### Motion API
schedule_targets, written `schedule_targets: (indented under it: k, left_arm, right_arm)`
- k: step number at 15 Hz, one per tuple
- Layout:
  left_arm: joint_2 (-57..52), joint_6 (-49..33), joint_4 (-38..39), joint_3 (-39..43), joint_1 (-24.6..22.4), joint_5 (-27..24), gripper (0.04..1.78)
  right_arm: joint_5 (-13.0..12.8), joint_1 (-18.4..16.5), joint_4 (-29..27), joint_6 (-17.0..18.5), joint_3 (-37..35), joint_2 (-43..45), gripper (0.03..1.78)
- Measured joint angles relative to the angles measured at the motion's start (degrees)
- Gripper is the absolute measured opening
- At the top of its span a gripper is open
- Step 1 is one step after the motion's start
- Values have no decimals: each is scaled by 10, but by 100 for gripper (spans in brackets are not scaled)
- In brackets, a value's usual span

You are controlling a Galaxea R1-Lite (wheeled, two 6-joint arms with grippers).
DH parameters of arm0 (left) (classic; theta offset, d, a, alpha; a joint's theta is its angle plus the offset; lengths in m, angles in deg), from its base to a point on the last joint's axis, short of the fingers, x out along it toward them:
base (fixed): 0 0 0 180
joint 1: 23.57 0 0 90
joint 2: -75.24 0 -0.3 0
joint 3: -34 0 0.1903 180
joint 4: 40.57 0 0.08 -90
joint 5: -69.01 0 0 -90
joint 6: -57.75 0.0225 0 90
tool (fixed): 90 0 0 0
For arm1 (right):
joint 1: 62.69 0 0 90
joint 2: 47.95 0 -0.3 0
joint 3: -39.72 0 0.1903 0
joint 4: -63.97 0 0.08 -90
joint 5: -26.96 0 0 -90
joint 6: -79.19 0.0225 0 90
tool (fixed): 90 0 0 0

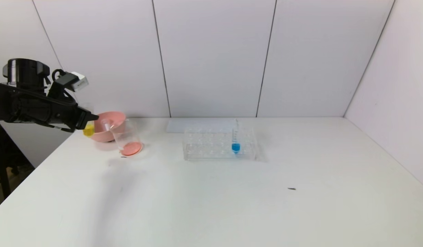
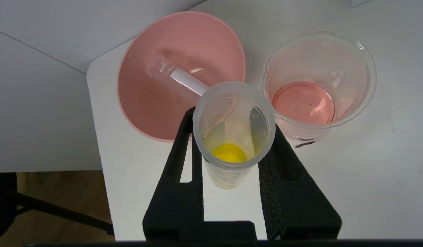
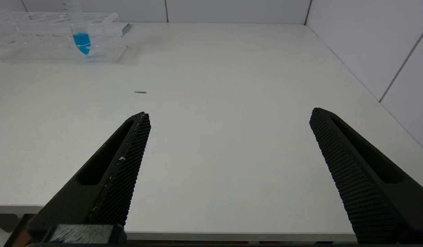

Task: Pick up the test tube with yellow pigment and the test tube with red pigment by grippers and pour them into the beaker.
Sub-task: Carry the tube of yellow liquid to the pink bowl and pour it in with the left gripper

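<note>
While the left gripper [image 2: 232, 161] hovers above the table's far left corner, its two black fingers [image 2: 184, 164] are clenched on the test tube with yellow pigment [image 2: 232, 137], pinching it partway down its length with the open mouth facing the wrist camera and the yellow pool sitting at the rounded tip. From the head view the tube [image 1: 89, 129] looks close to upright or only slightly tipped, lifted clear of the table [image 1: 211, 192], so nothing yellow has left it yet as far as I can judge. The beaker [image 2: 317, 85] stands just beside the tube's mouth, on the side toward the table's middle, and it already holds a shallow layer of pinkish-red liquid; an emptied tube [image 2: 173, 75] lies slanted inside the pink bowl [image 2: 156, 116] behind it. That suggests the red pour is done and the yellow one is the step in hand. What matters now is that the tube's long axis must swing over so its mouth comes above the beaker's flared rim rather than the bowl's, and the two rims sit nearly touching, so a small aiming error could send the liquid into the wrong vessel. The right gripper [image 3: 228, 137] idles low over the table's near right part, fingers spread wide and holding nothing, well apart from the clear rack [image 1: 220, 144] where the blue-tipped tube [image 1: 235, 142] stands.
</note>
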Motion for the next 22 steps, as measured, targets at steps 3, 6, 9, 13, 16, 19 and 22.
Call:
schedule_targets:
  k: [3,6,9,13,16,19,22]
  left_arm:
    - [3,18,-29,-15,0,-37,47]
    - [4,58,-68,-34,-4,-45,47]
    - [5,113,-121,-58,-11,-47,47]
    - [5,171,-131,-71,-14,-47,47]
    - [6,186,-132,-73,-14,-47,47]
    - [10,186,-132,-77,-14,-47,47]
    - [14,187,-131,-82,-13,-47,47]
  right_arm:
    - [0,0,0,0,0,0,170]
    - [0,0,0,0,0,0,170]
    - [0,0,0,0,0,0,170]
    - [0,0,0,0,0,0,170]
    - [0,0,0,0,0,0,170]
    - [0,0,0,0,0,0,170]
    - [0,0,0,0,0,0,170]
